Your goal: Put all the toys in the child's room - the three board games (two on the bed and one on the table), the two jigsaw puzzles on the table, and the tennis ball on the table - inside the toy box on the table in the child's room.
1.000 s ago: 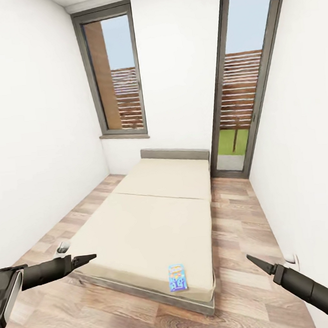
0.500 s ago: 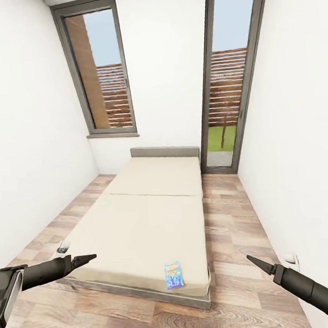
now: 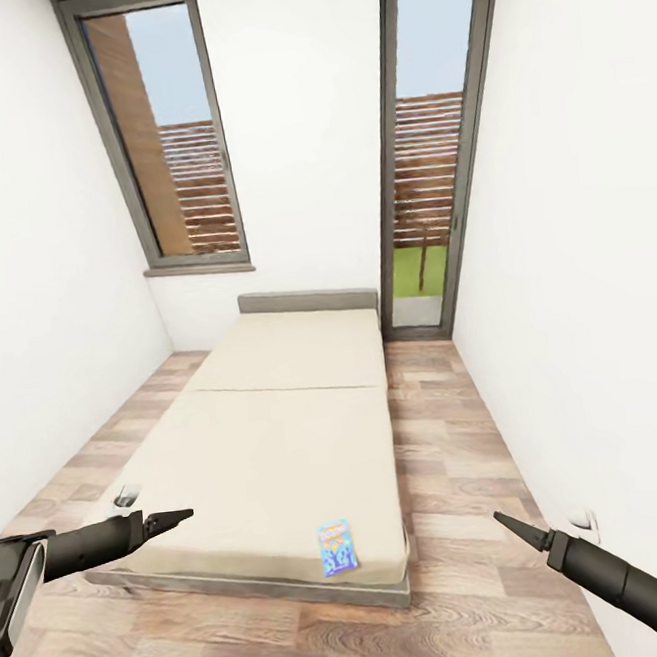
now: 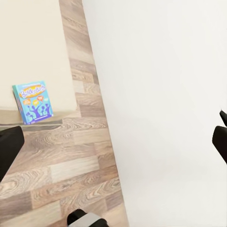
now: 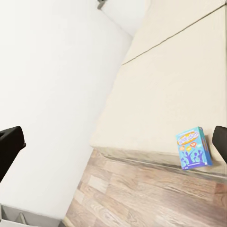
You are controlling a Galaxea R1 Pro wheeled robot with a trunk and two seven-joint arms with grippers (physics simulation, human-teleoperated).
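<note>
A narrow home bedroom: a low bed [image 3: 269, 445] with a beige mattress and grey headboard [image 3: 308, 301] on wood-plank floor [image 3: 449, 427], white walls [image 3: 49, 245], and tall grey-framed windows [image 3: 165, 143].

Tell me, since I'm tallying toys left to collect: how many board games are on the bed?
1: a light blue board game lies flat near the foot edge of the bed.

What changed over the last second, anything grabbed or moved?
Only the view moved: the whole picture slid left and the windows rose in frame, so the camera turned, not the things. The blue board game lies at the same spot near the bed foot edge. Left gripper and right gripper hold nothing, poses unchanged.
</note>
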